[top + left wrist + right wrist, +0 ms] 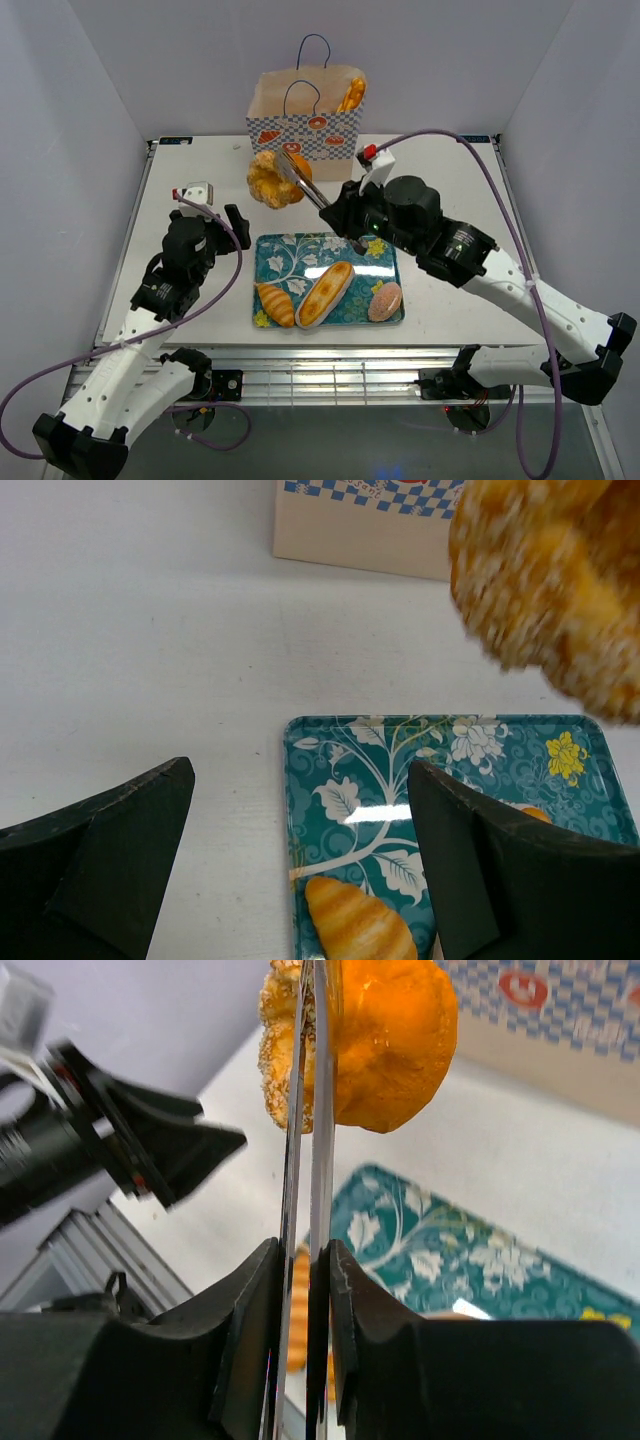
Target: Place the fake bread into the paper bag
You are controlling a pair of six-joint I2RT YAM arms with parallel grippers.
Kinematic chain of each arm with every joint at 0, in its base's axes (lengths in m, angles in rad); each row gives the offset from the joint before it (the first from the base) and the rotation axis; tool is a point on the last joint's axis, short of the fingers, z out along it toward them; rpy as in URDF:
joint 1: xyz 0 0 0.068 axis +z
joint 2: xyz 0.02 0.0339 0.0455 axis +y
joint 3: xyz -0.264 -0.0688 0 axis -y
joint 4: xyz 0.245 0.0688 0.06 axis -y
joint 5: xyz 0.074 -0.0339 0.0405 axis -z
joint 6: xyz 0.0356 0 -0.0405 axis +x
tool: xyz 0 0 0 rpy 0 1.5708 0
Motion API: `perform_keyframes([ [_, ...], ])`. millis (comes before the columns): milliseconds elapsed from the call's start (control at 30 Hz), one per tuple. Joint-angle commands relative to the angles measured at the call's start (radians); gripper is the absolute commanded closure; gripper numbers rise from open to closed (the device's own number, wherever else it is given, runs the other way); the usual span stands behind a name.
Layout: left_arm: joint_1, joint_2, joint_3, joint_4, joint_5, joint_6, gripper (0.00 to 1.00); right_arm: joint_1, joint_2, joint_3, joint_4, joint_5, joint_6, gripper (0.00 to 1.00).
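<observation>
Fig. Transfer of one piece of fake bread by tool. I run the right gripper (305,1260) clenched on the handles of the metal tongs (310,1110), whose blades reach up and away from the jaws. At the blade tips the tongs pinch a knobbly sugar-crusted bun (275,178), so the bun lies well beyond my fingers, at the far end of the tool and not between the jaws. It hangs in the air above the bare table, between the teal floral tray (300,250) and the paper bag (305,120), just in front of the bag's checkered band.

I judge the bun light and stiff, with one glossy orange face (likely slippery against smooth metal) and one gritty face. The grip is best kept across its thick middle, where the lumps give the blades purchase.

The left gripper (300,768) stands released and empty, high over the table at the tray's left edge. A croissant (277,303), a long loaf (325,293) and a pink-topped bun (385,300) wait on the tray. A baguette (352,93) pokes from the bag.
</observation>
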Motion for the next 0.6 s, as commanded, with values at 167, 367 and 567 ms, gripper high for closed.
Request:
perform_keyframes([
  [167,-0.003,-0.075,0.006,0.035,-0.050,-0.016,0.02,-0.109,0.293,0.449,0.130,-0.096,-0.076,0.92],
  [367,-0.003,-0.043,0.018,0.019,-0.033,-0.022,0.02,-0.230,0.533,0.751,0.162,-0.216,-0.048,0.92],
  [567,-0.006,-0.031,0.017,0.022,0.002,-0.026,0.02,-0.336,0.700,0.907,0.253,-0.337,0.001,0.92],
])
